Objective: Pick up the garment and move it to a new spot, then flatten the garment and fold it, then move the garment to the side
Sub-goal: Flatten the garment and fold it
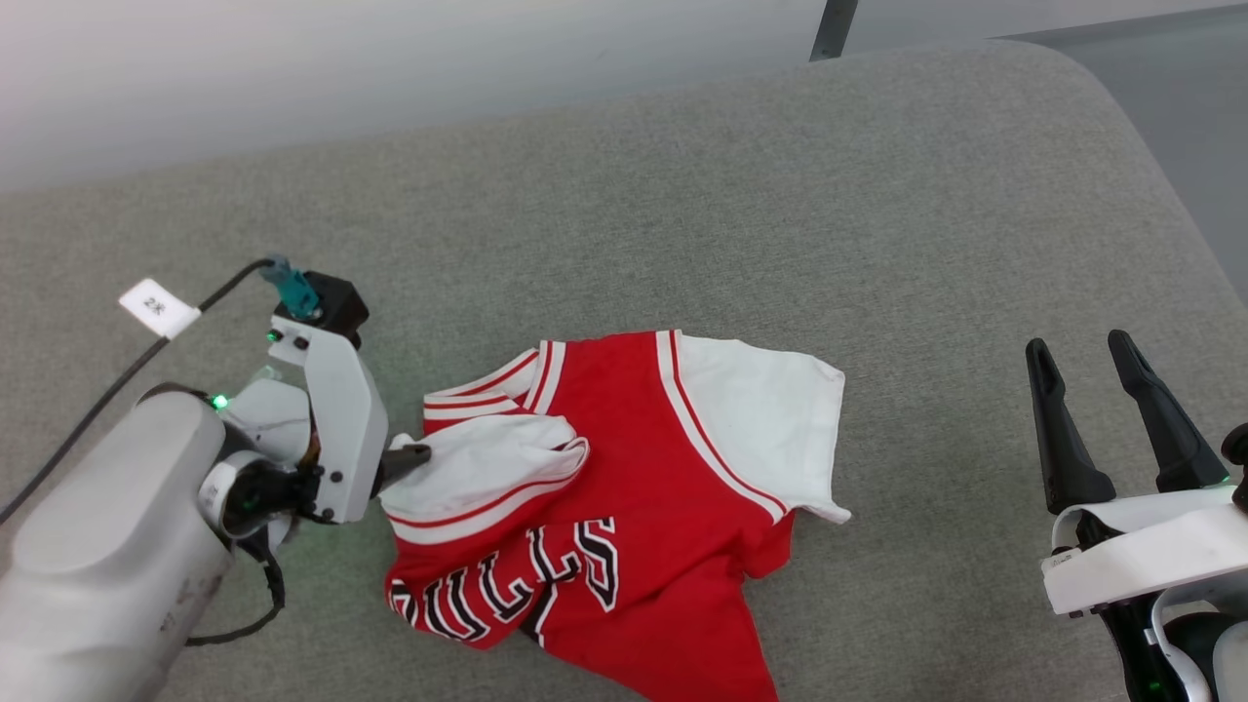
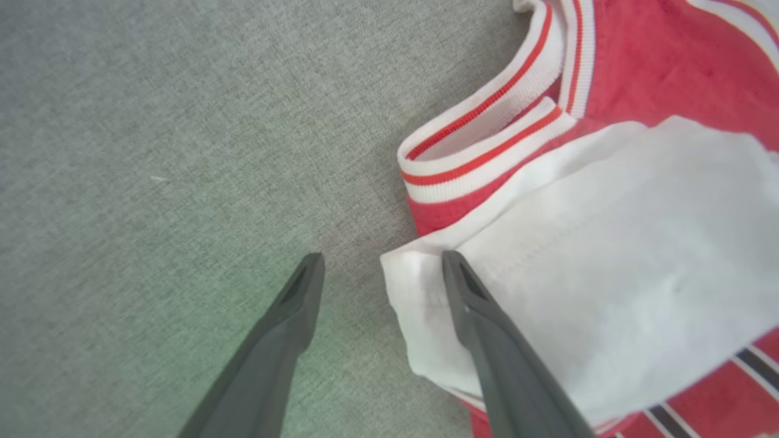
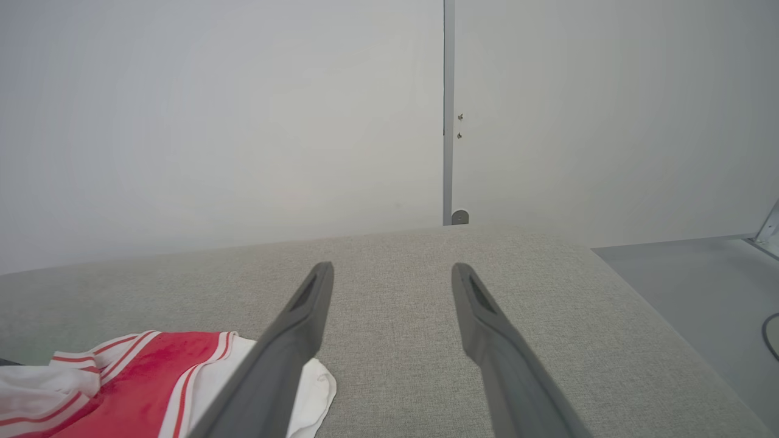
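Observation:
The garment [image 1: 634,487], a red jersey T-shirt with white sleeves and black lettering, lies crumpled on the grey fabric surface [image 1: 780,195]. One white sleeve is folded over its chest. My left gripper [image 1: 414,456] is at the shirt's left edge, pointing at that sleeve. In the left wrist view the left gripper [image 2: 382,258] is open and straddles the corner of the white sleeve [image 2: 608,267]: one finger over the cloth, the other over bare fabric. My right gripper [image 1: 1077,343] stands open and empty, well to the right of the shirt. The right gripper [image 3: 392,271] has the garment [image 3: 140,377] at its lower left.
The grey surface has a rounded far-right corner [image 1: 1102,88], with grey floor [image 1: 1199,97] beyond it. A pale wall [image 3: 243,121] runs behind. A black cable with a white tag [image 1: 156,307] trails from my left wrist.

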You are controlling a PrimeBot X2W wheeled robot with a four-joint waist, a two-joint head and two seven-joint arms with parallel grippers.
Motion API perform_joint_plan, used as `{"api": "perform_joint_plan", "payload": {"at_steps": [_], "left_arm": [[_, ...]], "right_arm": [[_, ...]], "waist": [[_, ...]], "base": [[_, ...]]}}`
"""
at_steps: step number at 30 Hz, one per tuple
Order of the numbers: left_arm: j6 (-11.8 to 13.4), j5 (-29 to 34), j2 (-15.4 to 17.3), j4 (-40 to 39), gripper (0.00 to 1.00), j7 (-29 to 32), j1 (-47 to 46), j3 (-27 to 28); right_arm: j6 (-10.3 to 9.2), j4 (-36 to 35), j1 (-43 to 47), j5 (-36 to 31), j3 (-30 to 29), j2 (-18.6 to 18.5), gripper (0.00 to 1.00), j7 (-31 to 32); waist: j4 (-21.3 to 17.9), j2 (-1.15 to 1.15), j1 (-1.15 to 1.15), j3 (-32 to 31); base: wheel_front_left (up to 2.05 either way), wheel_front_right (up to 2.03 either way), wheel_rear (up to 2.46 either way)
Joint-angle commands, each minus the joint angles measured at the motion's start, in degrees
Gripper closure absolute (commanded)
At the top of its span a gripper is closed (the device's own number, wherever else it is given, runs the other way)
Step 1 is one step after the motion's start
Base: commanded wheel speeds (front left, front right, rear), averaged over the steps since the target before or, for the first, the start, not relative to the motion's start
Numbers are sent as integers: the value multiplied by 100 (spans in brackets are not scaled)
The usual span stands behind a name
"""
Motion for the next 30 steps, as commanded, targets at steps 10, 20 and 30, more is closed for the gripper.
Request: {"api": "perform_joint_plan", "payload": {"at_steps": [10,20,30], "left_arm": [[-20,-455,-208,205,100,180,-22,88],[62,-518,-184,80,100,252,-153,131],[242,-605,75,-443,100,-67,-25,419]], "right_arm": [[0,12,-82,-26,-19,15,0,4],[0,45,-44,-83,-76,43,0,7],[0,-43,173,-150,-232,25,0,105]], "waist": [[64,0,0,38],[131,0,0,-49],[460,0,0,-357]], "base": [[0,0,0],[0,0,0],[0,0,0]]}}
